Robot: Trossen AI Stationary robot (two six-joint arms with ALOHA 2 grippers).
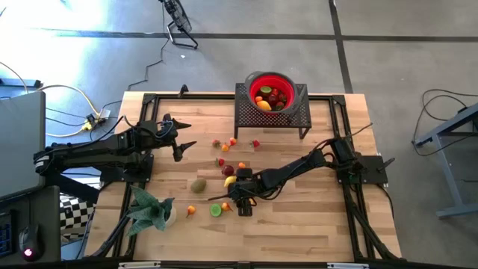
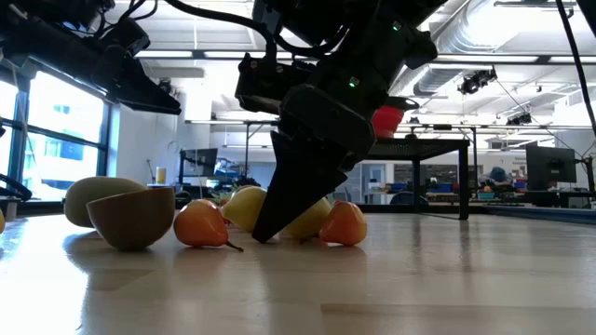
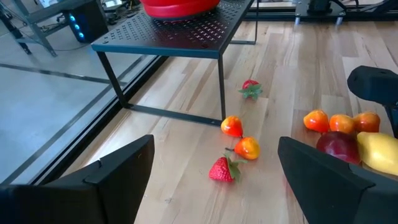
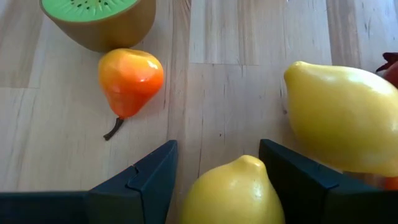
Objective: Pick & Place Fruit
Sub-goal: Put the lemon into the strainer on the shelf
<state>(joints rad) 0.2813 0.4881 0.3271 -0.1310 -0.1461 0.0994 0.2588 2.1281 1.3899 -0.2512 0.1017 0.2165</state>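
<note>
From my remote station I see the left gripper [image 1: 181, 146] hovering wide open and empty, strawberries [image 3: 222, 169] just ahead, while the right gripper [image 4: 217, 180] stands low on the table, its 2 fingers [image 4: 148, 177] spread around a yellow lemon [image 4: 228, 193] without squeezing it.

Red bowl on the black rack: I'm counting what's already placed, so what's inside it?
The red bowl holds a yellow fruit, a green piece and several red fruits. Anything beneath that pile is covered.
</note>
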